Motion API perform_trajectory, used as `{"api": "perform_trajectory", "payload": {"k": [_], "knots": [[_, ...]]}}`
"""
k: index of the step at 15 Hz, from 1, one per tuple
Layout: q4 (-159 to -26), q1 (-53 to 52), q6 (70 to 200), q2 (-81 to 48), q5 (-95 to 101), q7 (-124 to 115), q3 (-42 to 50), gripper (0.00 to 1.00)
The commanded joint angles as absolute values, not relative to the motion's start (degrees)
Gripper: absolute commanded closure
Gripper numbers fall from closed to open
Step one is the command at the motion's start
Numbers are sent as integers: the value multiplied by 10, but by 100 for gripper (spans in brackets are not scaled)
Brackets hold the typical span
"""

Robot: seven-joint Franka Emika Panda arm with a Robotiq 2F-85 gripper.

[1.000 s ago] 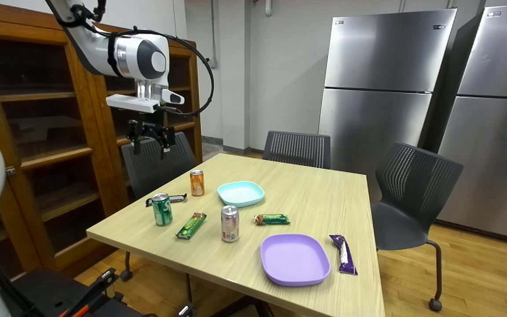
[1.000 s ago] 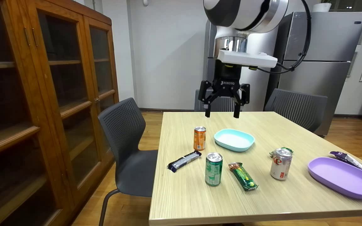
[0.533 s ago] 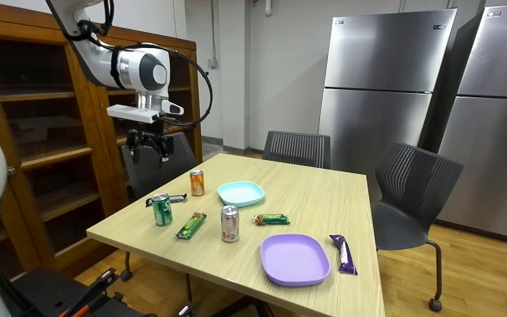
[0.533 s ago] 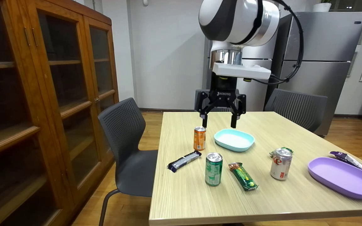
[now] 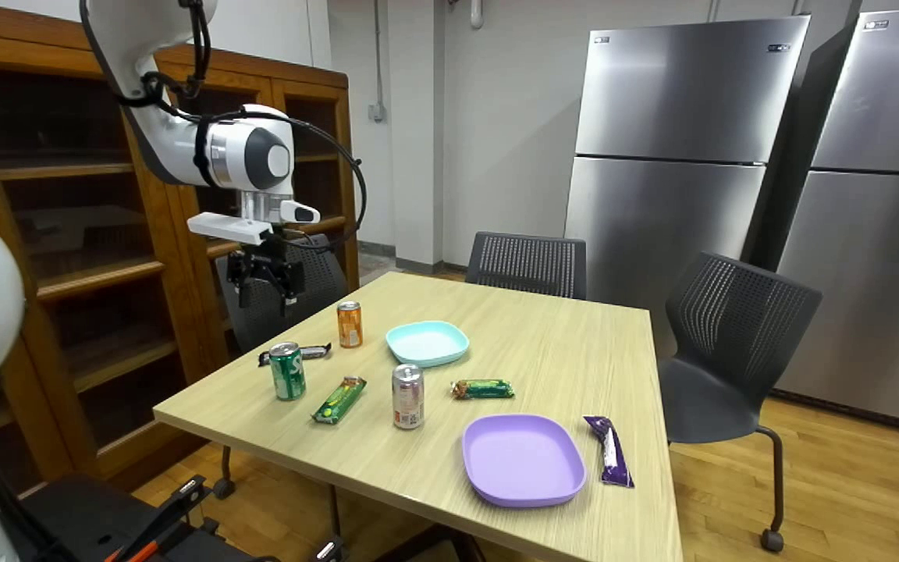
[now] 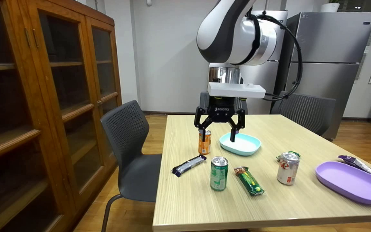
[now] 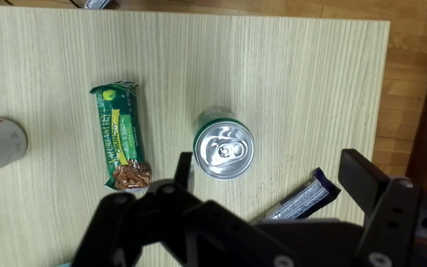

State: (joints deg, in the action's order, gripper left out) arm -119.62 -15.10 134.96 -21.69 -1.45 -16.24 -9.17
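My gripper (image 6: 218, 138) hangs above the table with its jaws wide apart and nothing between them. In the wrist view the fingers show as dark shapes, the gripper (image 7: 269, 163) lying over a dark wrapped bar (image 7: 302, 200) whose lower end it hides. An upright green can (image 7: 224, 150) is close by the left fingertip in that picture, well below it by the exterior views. In an exterior view one finger covers part of an orange can (image 6: 204, 146). A green granola bar (image 7: 119, 129) lies flat beside the green can.
A silver can (image 6: 288, 169) stands farther along the table, near another green bar (image 5: 482, 389). There are a teal plate (image 5: 428, 337), a purple plate (image 5: 524, 460) and a purple-wrapped bar (image 5: 611, 453). Chairs (image 5: 527, 265) surround the table; a wooden cabinet (image 6: 66, 96) is alongside.
The arm has come down steadily, the gripper dropping toward the tabletop and shifting slightly left in an exterior view. Its jaws stay wide. Cans, bars and plates keep their places.
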Motion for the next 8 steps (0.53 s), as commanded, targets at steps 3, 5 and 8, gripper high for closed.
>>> {"api": "perform_trajectory", "payload": {"k": [3,5,8], "knots": [[-1190,-185,1374,-235,36,-252,-57,0],[-1191,-190,1381,-242,42,-273,-50,0],[-1191,-197,1398,-256,43,-296,-40,0]]}}
